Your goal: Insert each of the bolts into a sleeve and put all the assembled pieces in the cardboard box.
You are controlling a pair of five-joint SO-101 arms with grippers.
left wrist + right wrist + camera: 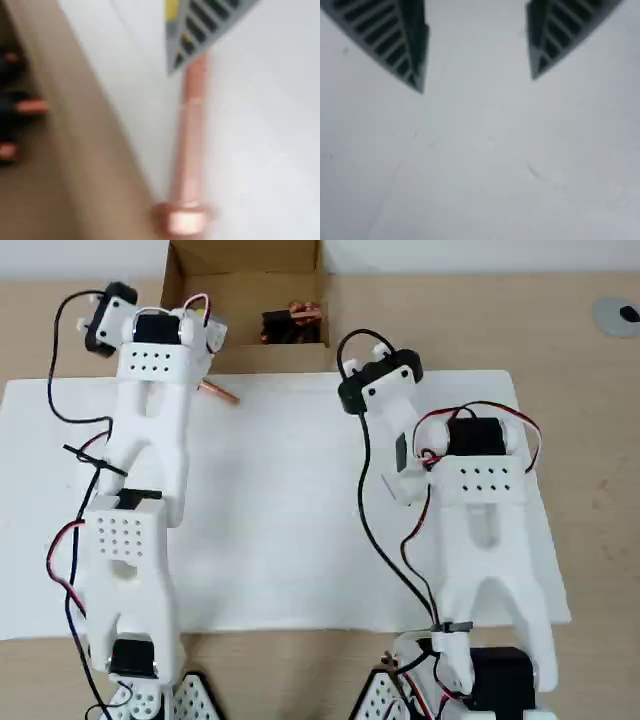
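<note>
A copper bolt [192, 145] with a flanged head [184, 217] sticks out from under one ridged finger [210, 25] of my left gripper [185, 70], which is not holding it. From above, that bolt [218, 392] lies on the white mat, just in front of the cardboard box [185, 300], with my left gripper [203, 380] at the box's front left corner. Dark sleeves with copper bolts [293, 323] lie inside the box at its right side. My right gripper [476, 82] is open above bare mat, with nothing between its fingers, right of centre [400, 475].
The white mat [280, 510] covers most of the wooden table. The box's brown wall [75, 150] runs close beside the loose bolt. Cables loop around both arms. A round grey fitting [617, 315] sits at the table's far right.
</note>
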